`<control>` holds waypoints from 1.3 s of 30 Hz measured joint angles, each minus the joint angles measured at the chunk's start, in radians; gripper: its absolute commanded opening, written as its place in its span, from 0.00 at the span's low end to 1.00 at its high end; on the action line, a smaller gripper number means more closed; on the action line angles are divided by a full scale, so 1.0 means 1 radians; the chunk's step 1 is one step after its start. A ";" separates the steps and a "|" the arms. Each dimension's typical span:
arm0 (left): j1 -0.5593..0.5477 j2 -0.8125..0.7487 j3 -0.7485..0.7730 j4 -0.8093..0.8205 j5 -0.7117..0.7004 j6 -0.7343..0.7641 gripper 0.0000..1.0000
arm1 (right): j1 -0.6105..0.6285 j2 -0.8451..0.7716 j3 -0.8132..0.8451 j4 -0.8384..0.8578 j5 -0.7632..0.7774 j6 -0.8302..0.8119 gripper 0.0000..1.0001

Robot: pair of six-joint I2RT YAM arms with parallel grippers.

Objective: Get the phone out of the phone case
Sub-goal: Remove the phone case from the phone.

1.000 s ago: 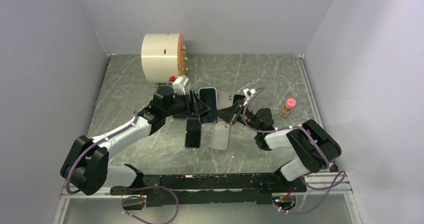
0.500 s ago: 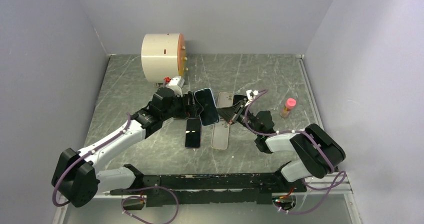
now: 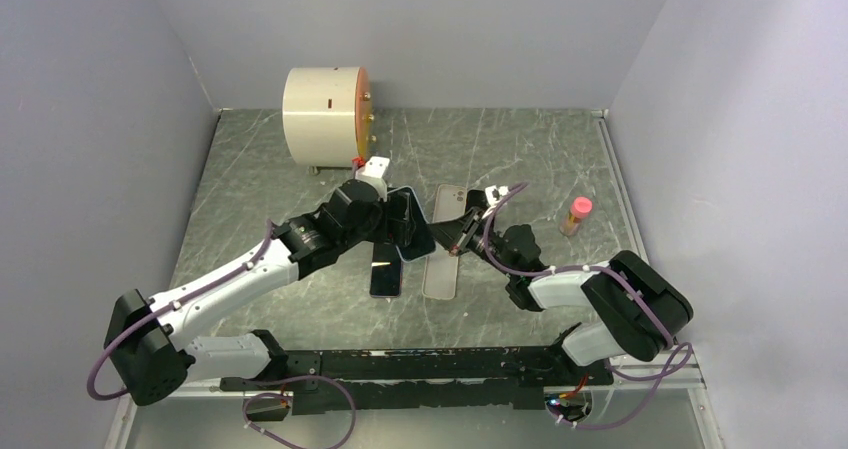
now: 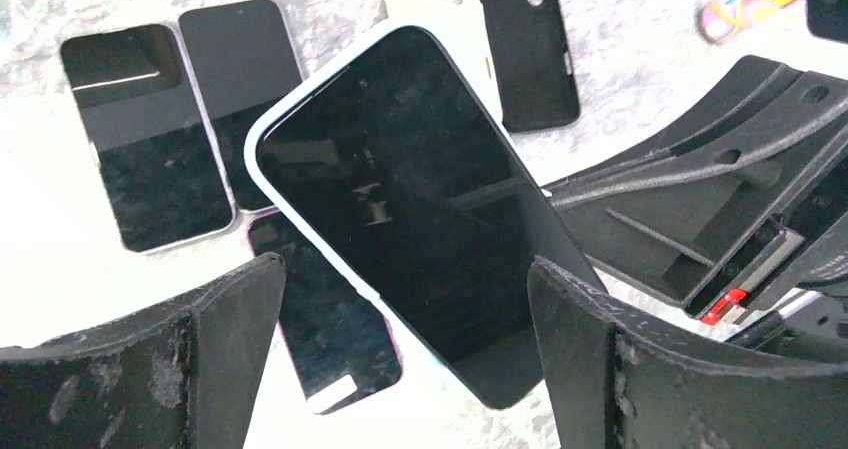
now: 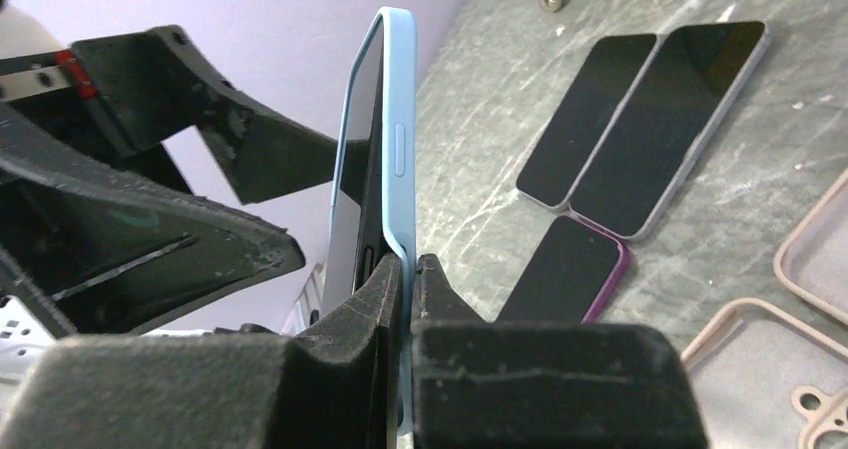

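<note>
right gripper [image 5: 408, 269] is pinching phone case [image 5: 400, 139] rim | left gripper [image 4: 400, 269] is gaping empty astride phone [image 4: 420, 209] | phone is riding cased, aloft, front-right of white drum [image 3: 322, 114] | likely stiff, slick (take long edges; rim flexes)

Phone case [image 5: 400, 139]: light blue. Phone [image 4: 420, 209]: glossy black screen. Tabletop [image 3: 540, 149]: dark grey-green, marbled with pale veins. Drum [image 3: 320, 114]: cream, orange end face. Small bottle [image 3: 576, 215]: pink cap, amber body. Spare case [image 3: 441, 274]: beige. Second phone [image 5: 570, 269]: purple rim.
</note>
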 measured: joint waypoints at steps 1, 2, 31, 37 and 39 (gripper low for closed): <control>-0.011 0.002 0.007 -0.014 -0.020 0.003 0.94 | 0.003 0.000 0.000 -0.012 0.006 -0.002 0.00; -0.018 0.003 0.012 -0.024 -0.035 0.006 0.94 | 0.006 0.000 0.000 -0.022 0.013 -0.005 0.00; -0.353 0.249 0.111 -0.076 -0.389 0.291 0.86 | 0.056 -0.150 0.081 -0.504 0.182 -0.061 0.00; -0.378 0.251 0.111 -0.032 -0.459 0.331 0.85 | 0.056 -0.150 0.084 -0.508 0.181 -0.043 0.00; -0.382 0.257 0.111 -0.016 -0.475 0.338 0.85 | 0.056 -0.150 0.087 -0.507 0.181 -0.036 0.00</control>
